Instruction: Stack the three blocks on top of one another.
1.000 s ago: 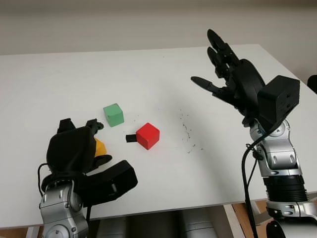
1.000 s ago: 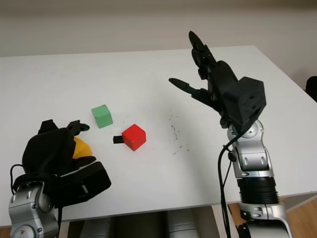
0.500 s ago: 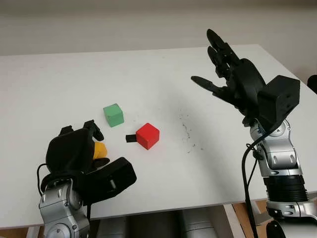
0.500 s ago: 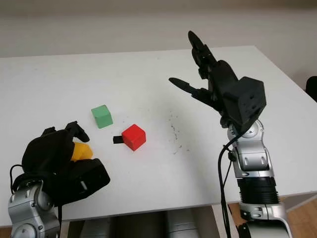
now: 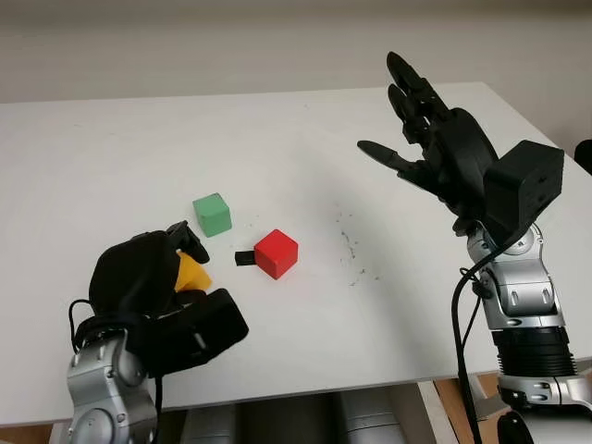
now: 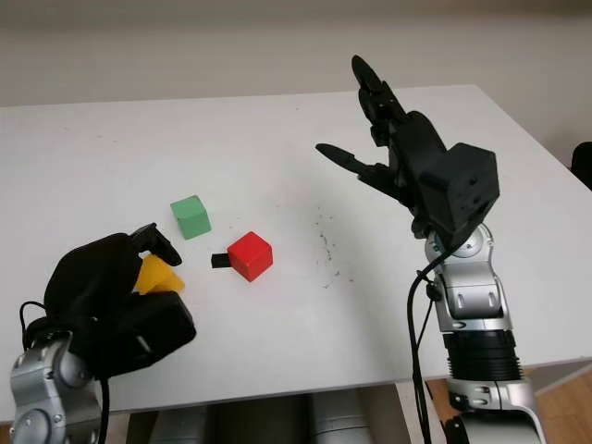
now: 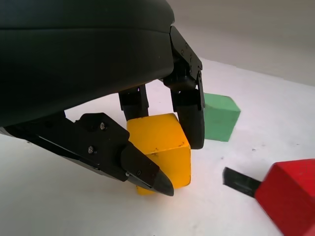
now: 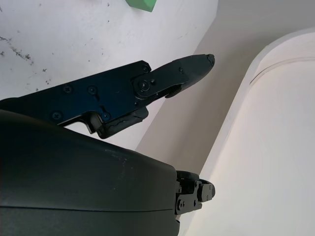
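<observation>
Your left hand (image 5: 157,282) sits at the lower left of the left eye view with its fingers (image 7: 189,115) curled around the yellow block (image 7: 162,152); the wrist view shows two fingers on one face and the thumb on the opposite side. One lower corner of the block looks to be at or just off the table (image 5: 111,129), so you cannot count it as clearly lifted yet. Just above and to the right of the hand in the frame stands the green block (image 5: 212,214), on the table and apart from everything else. Right of that and a little lower is the red block (image 5: 277,253), also on the table, with a small black piece (image 5: 244,258) lying against its left side. Your right hand (image 5: 435,139) is raised at the upper right of the frame, well away from all three blocks, holding nothing, fingers extended and apart. As for progress, nothing is stacked: all three blocks are at table level and separate from each other. What you have is the first grasp, on yellow. Left to do, as far as the layout suggests, is to carry yellow onto one of the other two, then pick up the remaining block and set it on top of that pair.
</observation>
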Controlling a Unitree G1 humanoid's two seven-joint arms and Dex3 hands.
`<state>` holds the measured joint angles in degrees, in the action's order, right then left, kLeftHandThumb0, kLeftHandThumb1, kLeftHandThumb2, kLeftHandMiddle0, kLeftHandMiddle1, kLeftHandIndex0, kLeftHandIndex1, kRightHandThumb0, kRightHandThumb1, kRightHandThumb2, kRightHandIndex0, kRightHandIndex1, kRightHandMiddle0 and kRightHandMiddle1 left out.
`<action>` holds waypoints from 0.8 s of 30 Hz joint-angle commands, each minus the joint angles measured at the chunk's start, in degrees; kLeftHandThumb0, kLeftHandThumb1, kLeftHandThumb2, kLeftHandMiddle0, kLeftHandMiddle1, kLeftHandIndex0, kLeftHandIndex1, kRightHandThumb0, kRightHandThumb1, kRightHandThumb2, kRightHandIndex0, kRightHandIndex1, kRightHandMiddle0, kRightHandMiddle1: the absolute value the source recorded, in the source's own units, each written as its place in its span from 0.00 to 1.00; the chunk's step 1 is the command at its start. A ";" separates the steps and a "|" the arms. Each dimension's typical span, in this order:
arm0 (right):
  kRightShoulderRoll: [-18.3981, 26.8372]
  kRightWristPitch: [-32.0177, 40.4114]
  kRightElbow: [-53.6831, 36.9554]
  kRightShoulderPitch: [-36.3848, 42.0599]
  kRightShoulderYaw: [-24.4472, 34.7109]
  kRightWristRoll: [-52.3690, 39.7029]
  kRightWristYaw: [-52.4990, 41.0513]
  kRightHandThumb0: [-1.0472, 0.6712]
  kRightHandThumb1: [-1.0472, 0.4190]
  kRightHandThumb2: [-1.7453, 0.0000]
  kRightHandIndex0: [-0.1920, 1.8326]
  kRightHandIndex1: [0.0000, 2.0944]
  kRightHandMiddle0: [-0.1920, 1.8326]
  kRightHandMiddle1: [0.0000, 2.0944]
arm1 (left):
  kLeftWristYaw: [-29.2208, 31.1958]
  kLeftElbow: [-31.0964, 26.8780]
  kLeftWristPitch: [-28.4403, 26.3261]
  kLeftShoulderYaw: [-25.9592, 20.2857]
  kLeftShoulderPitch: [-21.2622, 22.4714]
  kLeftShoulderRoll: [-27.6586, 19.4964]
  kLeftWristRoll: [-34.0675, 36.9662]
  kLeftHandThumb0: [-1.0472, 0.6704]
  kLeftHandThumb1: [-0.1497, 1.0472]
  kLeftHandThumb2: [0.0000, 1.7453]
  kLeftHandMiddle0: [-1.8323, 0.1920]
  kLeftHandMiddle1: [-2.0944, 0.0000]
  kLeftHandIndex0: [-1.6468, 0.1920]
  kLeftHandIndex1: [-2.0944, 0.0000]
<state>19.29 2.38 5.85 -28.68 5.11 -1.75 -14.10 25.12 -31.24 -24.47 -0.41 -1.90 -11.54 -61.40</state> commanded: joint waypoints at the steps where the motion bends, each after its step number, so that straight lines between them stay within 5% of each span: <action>1: -0.50 -0.19 -0.08 -0.11 -0.25 -0.28 -0.11 0.27 0.03 0.96 0.09 0.02 0.12 0.03 | 1.69 -2.74 -0.83 -1.40 3.10 -0.83 2.94 0.56 0.89 0.03 0.66 0.41 0.66 0.43; 13: -3.51 -0.85 -0.50 3.49 -2.95 0.72 0.87 0.31 0.01 0.97 0.13 0.04 0.15 0.05 | 11.02 -4.75 -4.42 -3.99 15.46 -8.18 19.83 0.57 0.88 0.03 0.60 0.43 0.62 0.46; 24: -7.26 -2.73 0.99 5.87 -6.70 4.62 4.38 0.24 0.00 0.89 0.15 0.04 0.17 0.06 | 13.22 2.25 -3.49 1.45 25.33 -16.28 26.46 0.57 0.87 0.03 0.59 0.42 0.62 0.41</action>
<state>12.24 0.55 6.80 -23.06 -1.36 2.42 -10.00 38.47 -29.56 -28.26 0.32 21.51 -26.94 -35.30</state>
